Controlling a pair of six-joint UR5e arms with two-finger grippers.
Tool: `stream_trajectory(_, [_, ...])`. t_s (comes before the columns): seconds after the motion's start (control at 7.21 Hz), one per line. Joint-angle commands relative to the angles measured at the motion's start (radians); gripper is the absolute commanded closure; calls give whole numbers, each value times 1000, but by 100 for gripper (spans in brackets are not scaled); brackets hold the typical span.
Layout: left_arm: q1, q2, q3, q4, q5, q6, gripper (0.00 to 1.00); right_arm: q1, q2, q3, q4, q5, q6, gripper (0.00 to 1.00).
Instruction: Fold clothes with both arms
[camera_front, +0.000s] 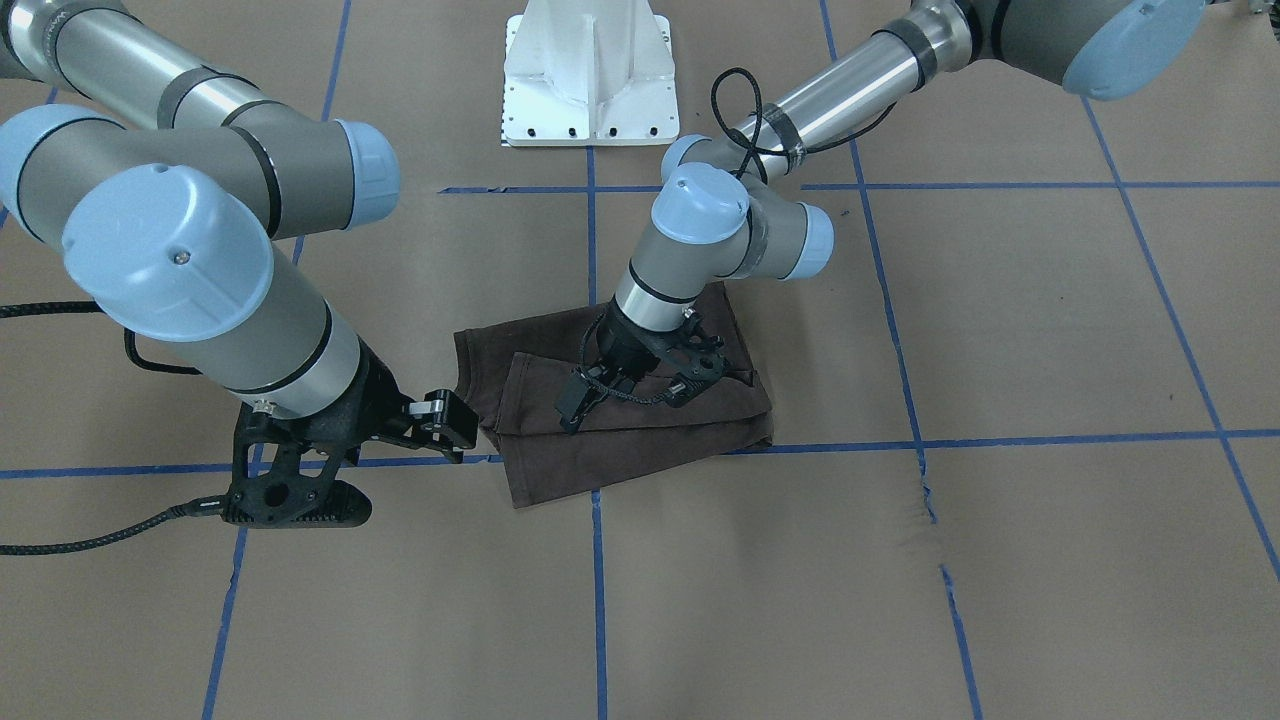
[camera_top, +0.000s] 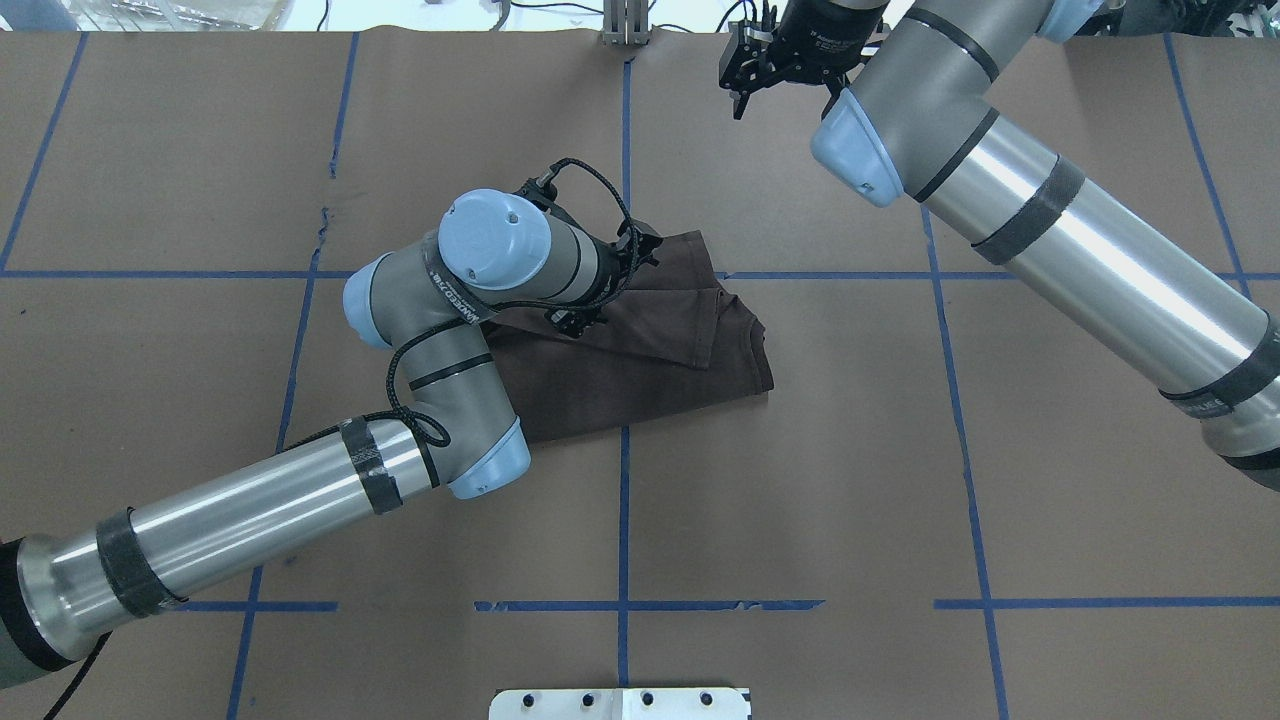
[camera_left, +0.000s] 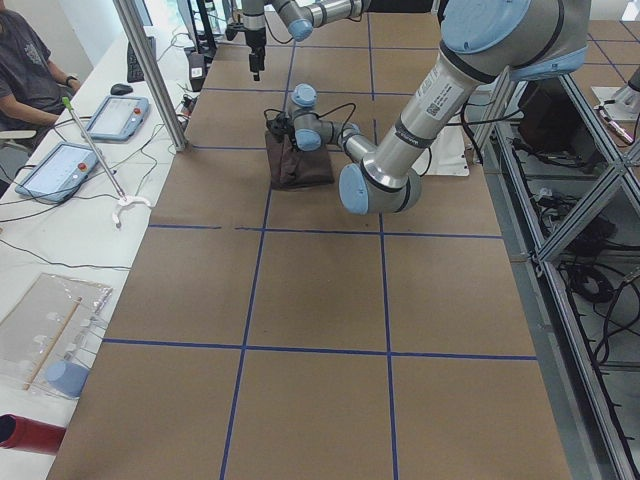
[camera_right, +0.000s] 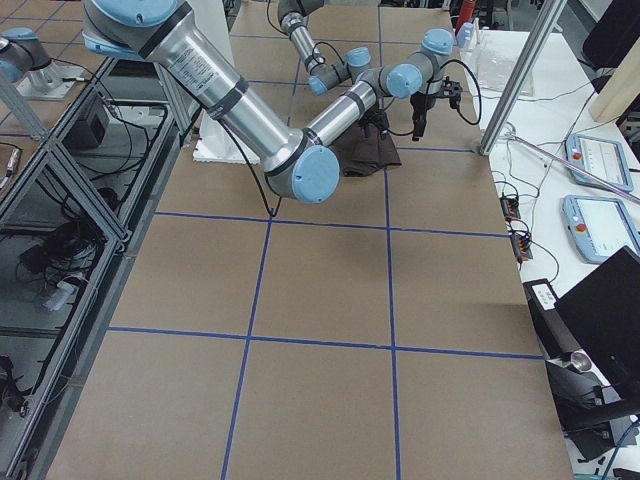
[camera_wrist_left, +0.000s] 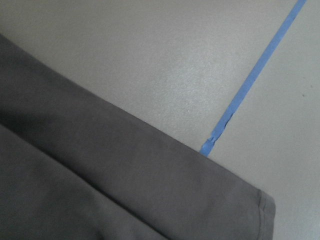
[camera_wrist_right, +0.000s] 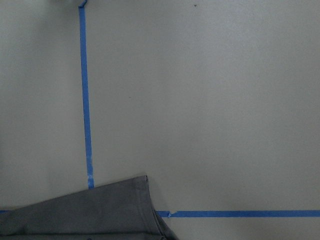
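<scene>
T-shirt (camera_top: 650, 370): folded bundle at centre of table (camera_top: 800, 500), long axis left-right. Left gripper (camera_front: 575, 408) low on top layer, fingers wide apart; grasp cannot tell. Right gripper (camera_front: 455, 435) just off right edge, empty, fully open. Left gripper nearer.

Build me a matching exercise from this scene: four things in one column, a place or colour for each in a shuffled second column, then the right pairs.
Things:
1. T-shirt
2. left gripper
3. right gripper
4. pedestal base

Descriptions:
A. white, at the robot's side of the table
B. low over the folded fabric
C. dark brown, lying folded
D. clear of the fabric, above bare brown surface

Pairs: 1-C, 2-B, 3-D, 4-A
</scene>
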Motion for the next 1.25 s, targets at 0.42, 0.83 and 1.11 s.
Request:
stream_trajectory(0.42, [55, -26, 16, 20, 1, -84, 0, 0, -8, 13, -2, 0, 0, 0])
stream_trajectory(0.83, [55, -66, 74, -6, 4, -84, 0, 0, -27, 35, -2, 1, 0, 0])
stream_trajectory(1.11, [55, -72, 97, -14, 6, -84, 0, 0, -36, 44, -2, 0, 0, 0])
